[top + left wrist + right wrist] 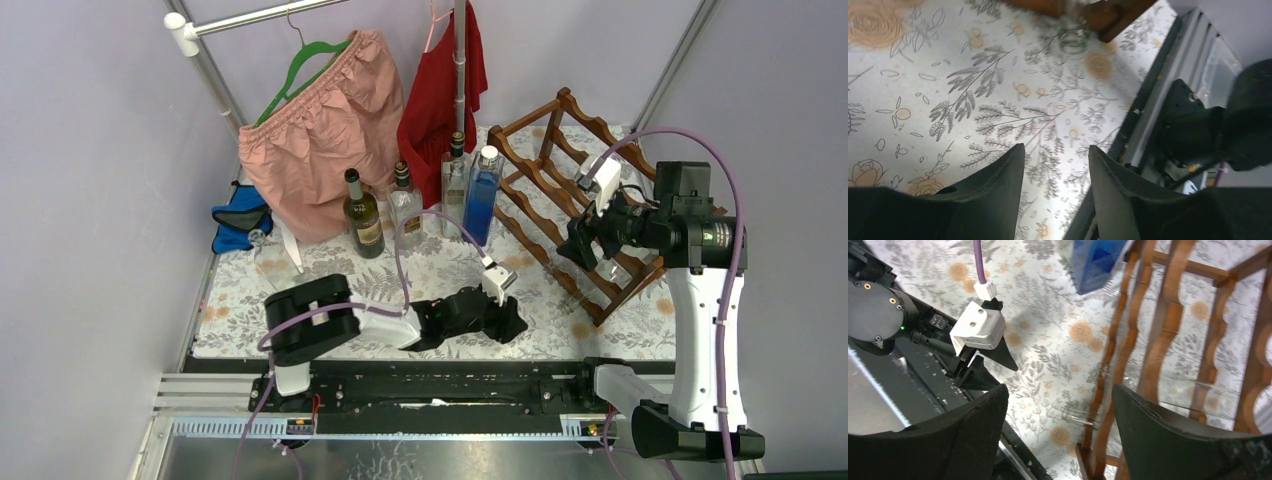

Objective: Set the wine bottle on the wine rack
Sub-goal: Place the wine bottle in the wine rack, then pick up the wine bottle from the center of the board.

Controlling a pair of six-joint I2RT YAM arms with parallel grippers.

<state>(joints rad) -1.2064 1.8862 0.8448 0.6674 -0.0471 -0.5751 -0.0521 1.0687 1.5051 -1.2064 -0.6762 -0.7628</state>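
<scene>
Right gripper, wide open and empty at the bottom of its wrist view, should probably back straight off the wine rack without nudging the clear wine bottle lying across its low rails, long axis left-right, neck toward lower left. Left wrist view: left gripper half open, empty, bottle mouth facing it at top centre.

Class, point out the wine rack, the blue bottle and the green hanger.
wine rack [1168, 340], right wrist view, wavy wooden rail.
blue bottle [483, 200], top view, body.
green hanger [298, 68], top view, sloping arm.
</scene>
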